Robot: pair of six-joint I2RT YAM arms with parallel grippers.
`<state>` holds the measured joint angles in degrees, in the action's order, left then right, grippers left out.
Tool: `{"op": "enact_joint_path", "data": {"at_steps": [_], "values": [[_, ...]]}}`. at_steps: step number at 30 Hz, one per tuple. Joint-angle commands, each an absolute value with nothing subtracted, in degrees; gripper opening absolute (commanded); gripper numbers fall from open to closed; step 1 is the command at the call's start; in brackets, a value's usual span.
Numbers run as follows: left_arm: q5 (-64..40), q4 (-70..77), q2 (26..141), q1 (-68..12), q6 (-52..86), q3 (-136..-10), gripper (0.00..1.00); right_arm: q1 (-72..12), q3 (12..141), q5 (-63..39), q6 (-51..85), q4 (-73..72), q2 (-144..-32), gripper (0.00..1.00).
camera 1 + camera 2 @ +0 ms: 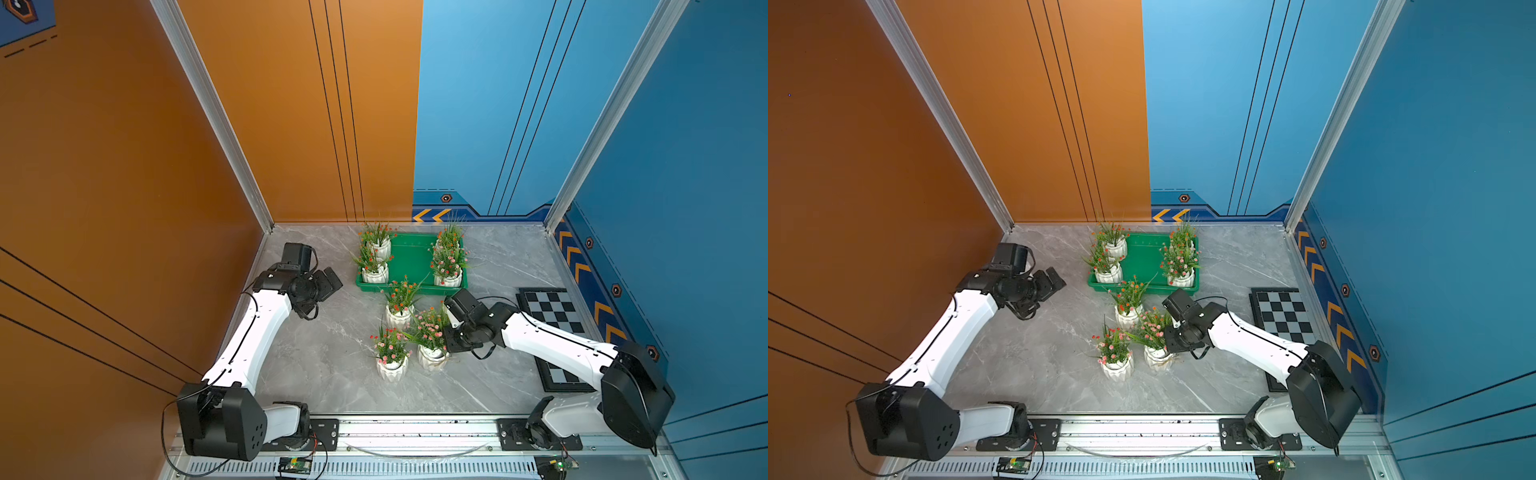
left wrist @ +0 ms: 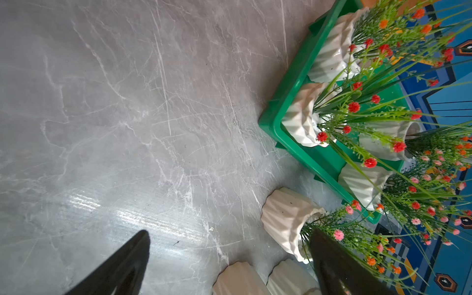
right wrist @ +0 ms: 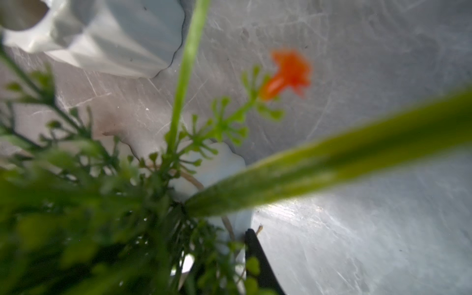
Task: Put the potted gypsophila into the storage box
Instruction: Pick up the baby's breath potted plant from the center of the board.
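A grey marbled table [image 1: 316, 374] fills the floor of the orange-and-blue booth, with a white-and-black left arm [image 1: 257, 332] and right arm [image 1: 552, 340] reaching in from its near edge. A checkered board [image 1: 552, 309] lies along the right side, partly under the right arm. At the back sits the green tray [image 1: 411, 257], four of the seven potted plants [image 1: 376, 274] standing in it, two down each end. The other three stand on the bare table before the tray: one just off its near rim, a pair nearer the arms. The right pincer [image 1: 444, 351] is down among the leaves of the pair's right-hand pot [image 1: 431, 359]; one black finger [image 3: 259, 255] lies against that pot's rim, the other is lost in greenery, so whether it has taken hold cannot be told. The left pincer [image 1: 330, 282] hangs left of the tray, spread wide and empty.
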<state>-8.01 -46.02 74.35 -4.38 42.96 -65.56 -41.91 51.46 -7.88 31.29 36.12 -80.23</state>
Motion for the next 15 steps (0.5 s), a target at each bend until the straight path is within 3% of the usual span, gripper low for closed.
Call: {"op": "enact_joint_path", "data": {"at_steps": [1,15], "values": [[-8.9,-45.9,75.3,-3.8,42.3,-64.7,0.98,-42.3,52.5,-6.1,31.3,36.3,-81.4,0.12],[-9.4,-45.4,77.8,-3.8,41.9,-66.3,0.98,-42.1,54.6,-4.8,30.2,37.2,-81.5,0.05]]}}
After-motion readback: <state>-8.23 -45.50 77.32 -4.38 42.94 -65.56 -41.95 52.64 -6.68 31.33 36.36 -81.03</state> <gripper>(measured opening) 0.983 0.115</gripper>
